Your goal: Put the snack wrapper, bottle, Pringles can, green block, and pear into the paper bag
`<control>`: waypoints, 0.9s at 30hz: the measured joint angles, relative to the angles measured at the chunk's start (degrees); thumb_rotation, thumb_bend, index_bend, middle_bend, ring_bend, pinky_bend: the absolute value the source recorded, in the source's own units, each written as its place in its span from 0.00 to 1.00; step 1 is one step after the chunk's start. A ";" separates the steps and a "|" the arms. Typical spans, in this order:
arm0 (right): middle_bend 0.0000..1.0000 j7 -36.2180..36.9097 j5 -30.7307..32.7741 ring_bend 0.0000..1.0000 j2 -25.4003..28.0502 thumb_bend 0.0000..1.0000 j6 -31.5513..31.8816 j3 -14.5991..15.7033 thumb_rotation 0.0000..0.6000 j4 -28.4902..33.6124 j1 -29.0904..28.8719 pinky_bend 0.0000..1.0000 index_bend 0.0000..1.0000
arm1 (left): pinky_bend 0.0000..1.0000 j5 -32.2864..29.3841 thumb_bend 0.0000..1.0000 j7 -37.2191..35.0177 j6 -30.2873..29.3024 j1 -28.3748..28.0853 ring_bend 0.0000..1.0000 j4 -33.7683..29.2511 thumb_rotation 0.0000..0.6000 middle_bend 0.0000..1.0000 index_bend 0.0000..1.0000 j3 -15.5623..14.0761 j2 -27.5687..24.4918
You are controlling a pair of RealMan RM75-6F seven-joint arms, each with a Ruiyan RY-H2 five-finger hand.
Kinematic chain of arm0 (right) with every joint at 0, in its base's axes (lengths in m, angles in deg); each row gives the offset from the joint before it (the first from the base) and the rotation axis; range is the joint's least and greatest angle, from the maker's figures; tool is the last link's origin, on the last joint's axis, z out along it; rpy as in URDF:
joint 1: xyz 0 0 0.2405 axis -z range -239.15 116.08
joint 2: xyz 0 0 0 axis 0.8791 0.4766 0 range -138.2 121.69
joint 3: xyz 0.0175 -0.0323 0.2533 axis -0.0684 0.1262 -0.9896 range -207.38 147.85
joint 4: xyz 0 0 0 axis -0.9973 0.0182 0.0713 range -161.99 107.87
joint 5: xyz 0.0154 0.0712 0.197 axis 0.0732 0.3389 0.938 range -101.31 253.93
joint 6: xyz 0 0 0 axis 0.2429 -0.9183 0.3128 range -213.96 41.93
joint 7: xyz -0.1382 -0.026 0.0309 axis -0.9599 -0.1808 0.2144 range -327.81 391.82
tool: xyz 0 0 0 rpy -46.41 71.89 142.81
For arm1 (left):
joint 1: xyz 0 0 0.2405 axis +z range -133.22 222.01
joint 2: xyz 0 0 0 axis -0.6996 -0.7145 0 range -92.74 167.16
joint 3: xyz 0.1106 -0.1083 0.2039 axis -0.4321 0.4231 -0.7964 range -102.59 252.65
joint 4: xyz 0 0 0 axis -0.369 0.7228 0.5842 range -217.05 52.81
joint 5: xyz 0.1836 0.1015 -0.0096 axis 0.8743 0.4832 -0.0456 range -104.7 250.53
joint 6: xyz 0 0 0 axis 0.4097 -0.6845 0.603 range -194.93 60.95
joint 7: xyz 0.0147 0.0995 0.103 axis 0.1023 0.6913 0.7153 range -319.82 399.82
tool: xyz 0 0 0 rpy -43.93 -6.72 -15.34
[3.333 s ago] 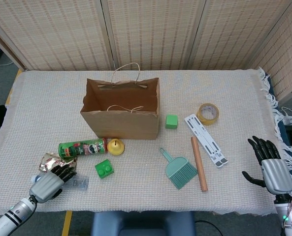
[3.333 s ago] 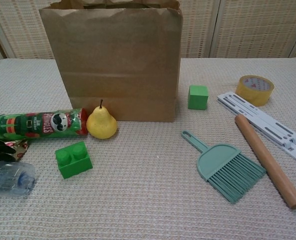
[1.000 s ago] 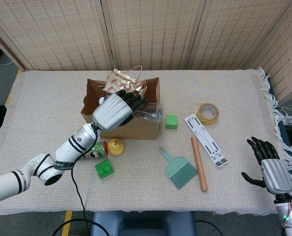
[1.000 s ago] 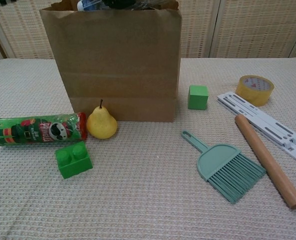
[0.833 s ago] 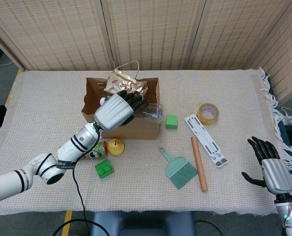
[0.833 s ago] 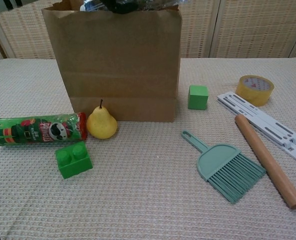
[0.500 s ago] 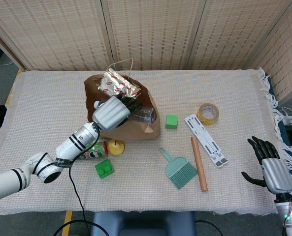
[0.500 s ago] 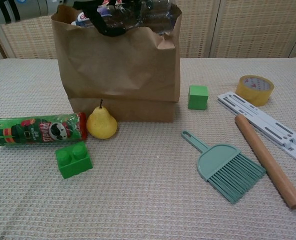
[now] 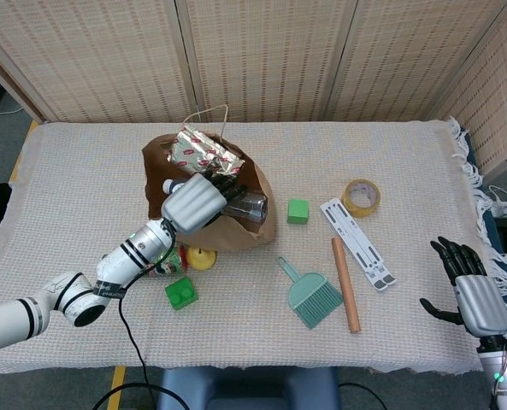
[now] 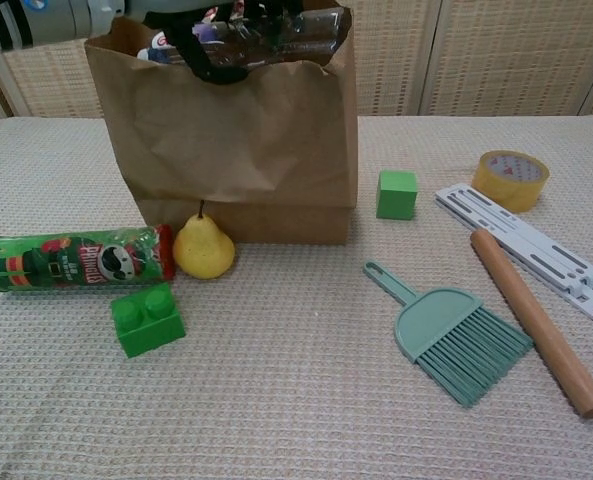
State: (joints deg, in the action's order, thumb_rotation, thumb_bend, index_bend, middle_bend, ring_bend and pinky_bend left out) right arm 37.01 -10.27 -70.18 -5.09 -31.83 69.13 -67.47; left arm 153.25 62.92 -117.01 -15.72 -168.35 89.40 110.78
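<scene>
Fingers (image 9: 227,190) of my left hand (image 9: 193,203) grip bottle (image 9: 246,206) and snack wrapper (image 9: 200,154).
Both sit over the crumpled paper bag (image 10: 236,150), upper left of centre.

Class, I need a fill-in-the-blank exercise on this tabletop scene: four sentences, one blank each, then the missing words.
1. The left robot hand holds the bottle and snack wrapper at the mouth of the ____.
2. The pear rests against the end of the ____ can.
3. The roll of tape is ____ in colour.
4. The hand brush lies beside a wooden ____.

Missing words: paper bag; Pringles; yellow; rod
</scene>
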 measured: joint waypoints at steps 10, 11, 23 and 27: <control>0.00 -0.01 -0.13 0.00 -0.02 0.11 0.08 0.03 1.00 -0.09 0.02 0.00 0.00 | 0.23 -1.95 0.39 1.60 -0.96 0.09 0.05 -1.61 1.00 0.00 0.00 -0.05 -0.31; 0.00 -0.01 -0.13 0.00 -0.02 0.11 0.09 0.03 1.00 -0.11 0.02 0.00 0.00 | 0.22 -2.14 0.39 1.78 -1.01 0.10 0.05 -1.69 1.00 0.00 0.00 -0.06 -0.31; 0.00 0.02 -0.36 0.00 -0.09 0.11 0.26 0.09 1.00 -0.25 0.07 0.00 0.00 | 0.22 -2.50 0.48 2.84 -5.94 1.21 0.05 -2.54 1.00 0.00 0.03 0.71 -0.32; 0.00 0.13 -0.59 0.00 -0.07 0.11 0.42 0.16 1.00 -0.37 0.12 0.00 0.00 | 0.23 -2.81 0.49 3.21 -10.18 3.34 0.07 -4.81 1.00 0.05 0.13 1.30 -1.41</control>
State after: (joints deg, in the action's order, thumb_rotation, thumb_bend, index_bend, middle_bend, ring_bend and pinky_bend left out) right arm 37.14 -10.87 -70.25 -4.66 -31.67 68.77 -67.35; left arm 150.44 66.13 -127.19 -12.38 -173.16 90.70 109.38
